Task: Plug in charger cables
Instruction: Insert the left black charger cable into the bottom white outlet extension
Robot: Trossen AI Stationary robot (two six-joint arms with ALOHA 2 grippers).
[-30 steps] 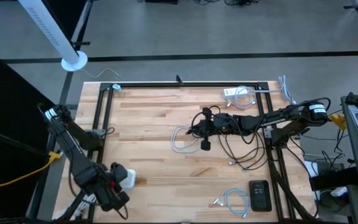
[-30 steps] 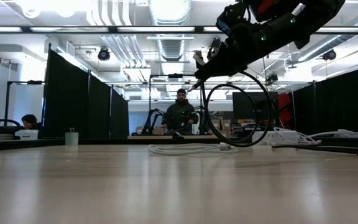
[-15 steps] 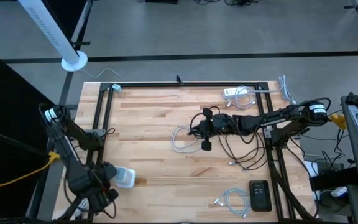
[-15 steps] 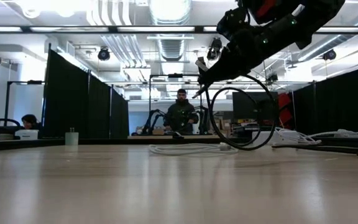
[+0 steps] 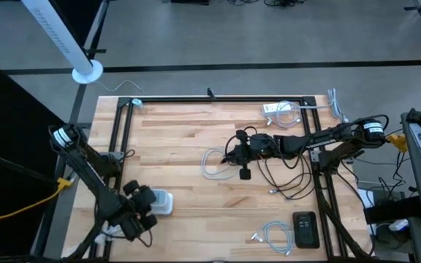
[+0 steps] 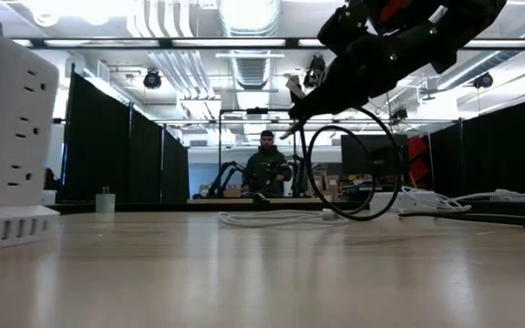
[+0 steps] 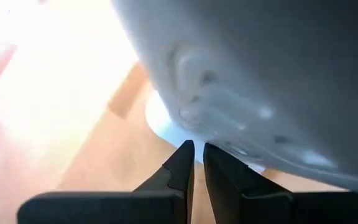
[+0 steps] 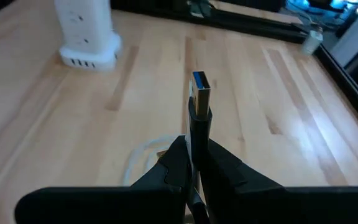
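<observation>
Left hand (image 5: 139, 212), fingers pinched together, has pushed the white adapter (image 5: 159, 202) closer; right hand (image 8: 191, 163) grips the black cable (image 8: 198, 115).

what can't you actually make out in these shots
- Left wrist view: the white power tower fills the picture, blurred; its sockets can't be read, and glare washes out the table beside it.
- Low view: the tower is cut off by the edge.
- High view: the left gripper hides where it meets the tower.
- High view: the plug tips of the white cable are too small.
</observation>
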